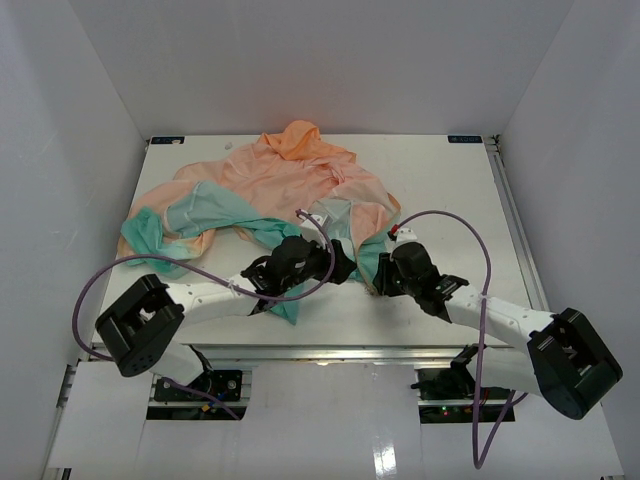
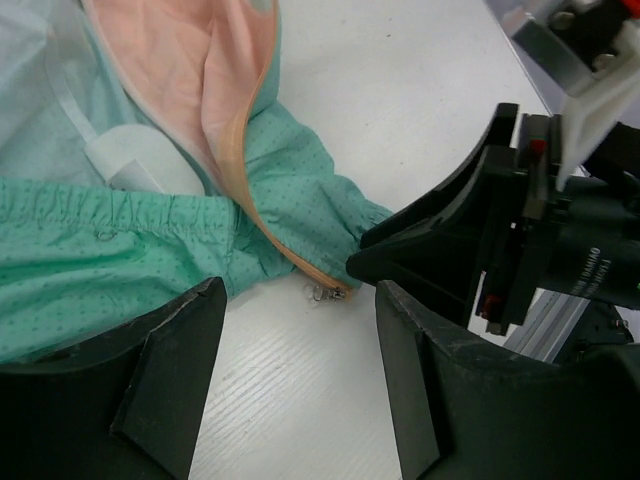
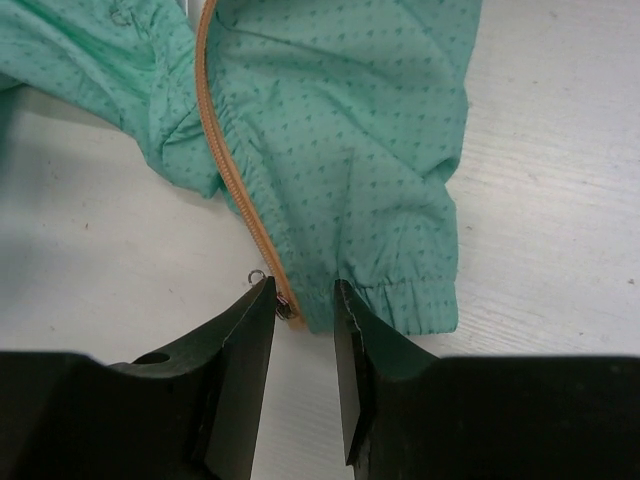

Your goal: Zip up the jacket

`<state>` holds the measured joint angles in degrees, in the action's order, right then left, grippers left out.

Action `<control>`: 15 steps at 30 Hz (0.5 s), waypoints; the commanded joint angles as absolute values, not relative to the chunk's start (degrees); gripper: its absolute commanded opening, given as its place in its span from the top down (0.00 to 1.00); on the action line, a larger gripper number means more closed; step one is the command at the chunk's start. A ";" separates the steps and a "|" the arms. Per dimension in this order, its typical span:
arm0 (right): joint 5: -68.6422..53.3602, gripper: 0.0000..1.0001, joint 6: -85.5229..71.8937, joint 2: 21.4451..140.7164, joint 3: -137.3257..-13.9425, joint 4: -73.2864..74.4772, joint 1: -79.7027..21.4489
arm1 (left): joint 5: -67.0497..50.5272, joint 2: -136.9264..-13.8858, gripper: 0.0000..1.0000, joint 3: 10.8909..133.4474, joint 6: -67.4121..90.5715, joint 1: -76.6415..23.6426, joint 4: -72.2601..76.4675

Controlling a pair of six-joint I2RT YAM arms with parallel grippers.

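The jacket (image 1: pixel 290 180) lies spread on the table, peach at the hood and teal at the hem. Its orange zipper tape (image 3: pixel 225 160) runs down to a small metal slider (image 3: pixel 285 303) at the hem's corner. My right gripper (image 3: pixel 303 288) has its jaws a little apart, tips straddling that corner, one finger against the slider. In the top view the right gripper (image 1: pixel 378 280) sits at the hem's near edge. My left gripper (image 2: pixel 298 290) is open and empty, low over the table, facing the same slider (image 2: pixel 330 292) and the right gripper (image 2: pixel 480 240).
A teal sleeve (image 1: pixel 160 245) is bunched at the table's left. The left arm (image 1: pixel 220 295) lies across the near part of the table (image 1: pixel 440 200). White walls close in the table on three sides.
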<state>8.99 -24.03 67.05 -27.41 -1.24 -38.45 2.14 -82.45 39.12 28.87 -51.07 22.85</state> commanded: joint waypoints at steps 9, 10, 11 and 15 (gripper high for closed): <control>6.58 0.63 -26.08 64.74 -21.82 -11.71 -40.83 | -7.51 -93.67 0.45 41.53 32.51 -48.96 31.33; 6.51 0.63 -26.24 64.07 -21.25 -12.26 -40.87 | -7.93 -94.52 0.47 41.90 32.46 -48.96 31.65; 6.55 0.63 -26.40 63.30 -20.68 -12.86 -40.88 | -8.60 -95.37 0.48 42.34 32.50 -48.96 32.07; 7.31 0.63 -26.73 61.86 -19.59 -13.19 -40.96 | -11.23 -99.13 0.51 43.74 32.72 -48.96 34.23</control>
